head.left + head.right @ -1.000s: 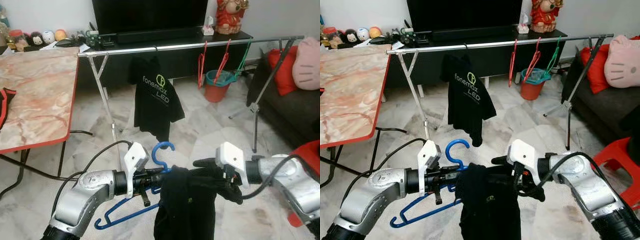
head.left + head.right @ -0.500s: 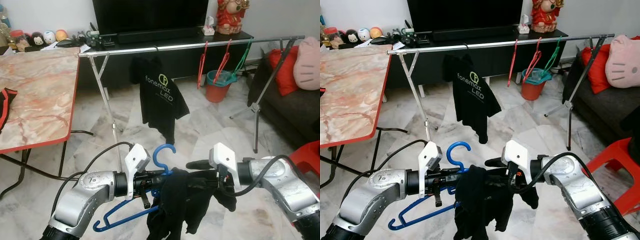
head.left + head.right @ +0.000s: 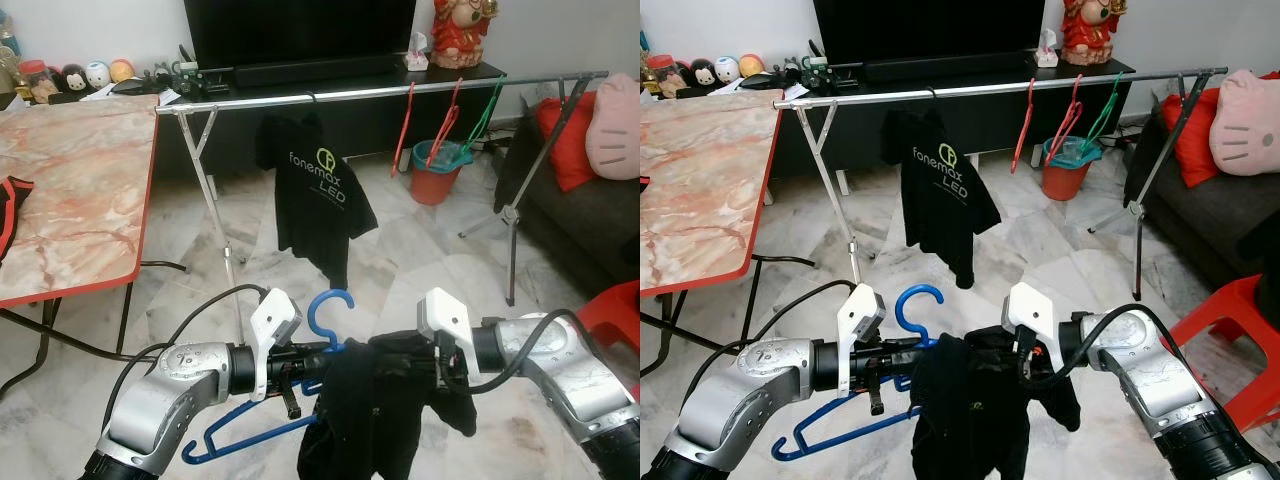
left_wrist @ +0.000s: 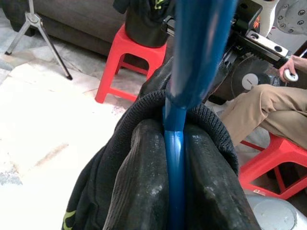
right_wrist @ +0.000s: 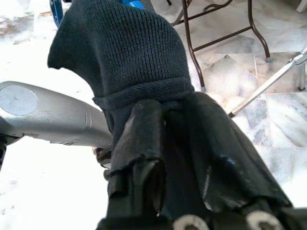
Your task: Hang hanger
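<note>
The left end effector (image 4: 175, 158) is clamped on the blue hanger (image 3: 325, 305) near its neck, holding it tilted in front of the robot so the hook points up and stays free. The right end effector (image 5: 163, 143) pinches the black shirt (image 3: 365, 420) by its collar, likely to work the cloth over the hanger's shoulder. The rail (image 3: 380, 92) stands well apart, with room beside the hung shirt (image 3: 318, 190).

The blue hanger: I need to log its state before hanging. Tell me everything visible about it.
The blue hanger, glossy plastic by its look, is held low before the robot, tilted, hook up. The left pincer is shut on its stem. A black shirt drapes over one end, gripped by the right pincer. It is not yet on the rail.
</note>
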Motion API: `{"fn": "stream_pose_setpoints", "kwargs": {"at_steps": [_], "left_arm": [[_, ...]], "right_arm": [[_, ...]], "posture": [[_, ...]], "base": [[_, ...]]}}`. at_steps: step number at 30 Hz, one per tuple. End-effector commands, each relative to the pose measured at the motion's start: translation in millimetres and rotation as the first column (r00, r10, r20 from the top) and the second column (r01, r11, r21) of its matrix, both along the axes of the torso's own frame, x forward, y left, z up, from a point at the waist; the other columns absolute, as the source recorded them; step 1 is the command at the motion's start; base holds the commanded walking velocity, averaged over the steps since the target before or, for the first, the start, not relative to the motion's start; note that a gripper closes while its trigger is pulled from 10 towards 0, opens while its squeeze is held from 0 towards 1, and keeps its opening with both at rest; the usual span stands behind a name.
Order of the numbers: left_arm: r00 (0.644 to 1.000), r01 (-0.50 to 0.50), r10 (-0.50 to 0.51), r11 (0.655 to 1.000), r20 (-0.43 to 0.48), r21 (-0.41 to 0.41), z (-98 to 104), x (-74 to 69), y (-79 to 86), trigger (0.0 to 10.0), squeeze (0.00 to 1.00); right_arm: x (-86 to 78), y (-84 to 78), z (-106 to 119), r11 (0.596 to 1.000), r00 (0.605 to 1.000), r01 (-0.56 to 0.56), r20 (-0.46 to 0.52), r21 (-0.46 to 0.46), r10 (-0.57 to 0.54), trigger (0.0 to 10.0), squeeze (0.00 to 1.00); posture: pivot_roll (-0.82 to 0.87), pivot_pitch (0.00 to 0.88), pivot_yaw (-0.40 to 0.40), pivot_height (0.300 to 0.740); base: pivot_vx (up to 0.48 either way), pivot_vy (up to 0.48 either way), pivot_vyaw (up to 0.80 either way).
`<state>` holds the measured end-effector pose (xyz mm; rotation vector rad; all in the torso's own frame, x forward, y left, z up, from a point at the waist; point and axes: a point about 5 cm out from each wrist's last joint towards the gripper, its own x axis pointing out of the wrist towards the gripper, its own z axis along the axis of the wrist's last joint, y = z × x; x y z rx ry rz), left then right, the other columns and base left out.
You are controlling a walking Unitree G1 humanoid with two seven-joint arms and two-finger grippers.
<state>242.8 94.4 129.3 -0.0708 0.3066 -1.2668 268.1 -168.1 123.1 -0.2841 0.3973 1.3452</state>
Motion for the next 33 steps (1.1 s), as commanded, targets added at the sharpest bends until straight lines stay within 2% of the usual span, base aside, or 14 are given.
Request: {"fn": "stream_pose_setpoints", "kwargs": {"at_steps": [1,18,27,28,29,30,32,33], "left_arm": [[0.997,0.057,-0.055,0.997,0.051,-0.052,13.5,-2.6,-10.4,10.0,0.00],[0.997,0.057,-0.054,0.997,0.060,-0.050,14.9,-0.1,-10.7,10.0,0.00],[0.996,0.065,-0.062,0.997,0.065,-0.050,14.9,-0.7,-12.5,10.0,0.00],[0.996,0.065,-0.062,0.997,0.065,-0.050,14.9,-0.6,-12.4,10.0,0.00],[0.996,0.065,-0.062,0.997,0.065,-0.050,14.9,-0.6,-12.3,10.0,0.00],[0.996,0.065,-0.062,0.997,0.065,-0.049,14.8,-0.4,-12.2,10.0,0.00],[0.996,0.066,-0.062,0.997,0.066,-0.048,14.7,-0.4,-12.1,10.0,0.00],[0.996,0.066,-0.063,0.997,0.066,-0.048,14.7,-0.5,-12.2,10.0,0.00]], "right_arm": [[0.0,4.6,2.4,0.999,1.000,-0.019,-0.002,0.026,0.019,0.0,0.00],[-6.0,8.8,-3.0,0.997,0.997,-0.055,-0.054,0.045,0.057,0.0,0.00],[-6.7,10.3,-5.9,0.998,0.997,-0.059,-0.051,0.031,0.061,0.0,0.00],[-5.9,10.5,-6.4,0.998,0.998,-0.057,-0.041,0.022,0.057,2.6,0.00],[-5.4,10.6,-6.7,0.998,0.998,-0.055,-0.034,0.017,0.055,2.6,0.00],[-5.0,10.7,-6.9,0.998,0.998,-0.054,-0.029,0.014,0.055,10.0,0.00],[-5.1,11.0,-7.1,0.998,0.998,-0.059,-0.029,0.014,0.059,10.0,0.00],[-5.6,11.3,-7.0,0.998,0.997,-0.065,-0.035,0.018,0.066,10.0,0.30]], "posture": [[0.01,0.000,0.005,0.740],[0.01,0.000,0.004,0.740],[0.01,0.000,0.004,0.740],[0.01,0.000,0.004,0.740],[0.01,0.000,0.004,0.740],[0.01,0.000,0.004,0.740],[0.01,0.000,0.004,0.740],[0.01,0.000,0.004,0.740]], "base": [[0.000,0.000,0.00],[0.000,0.000,0.00],[0.000,0.000,0.00],[0.000,0.000,0.00],[0.000,0.000,0.00],[0.000,0.000,0.00],[0.000,0.000,0.00],[0.000,0.000,0.00]]}}
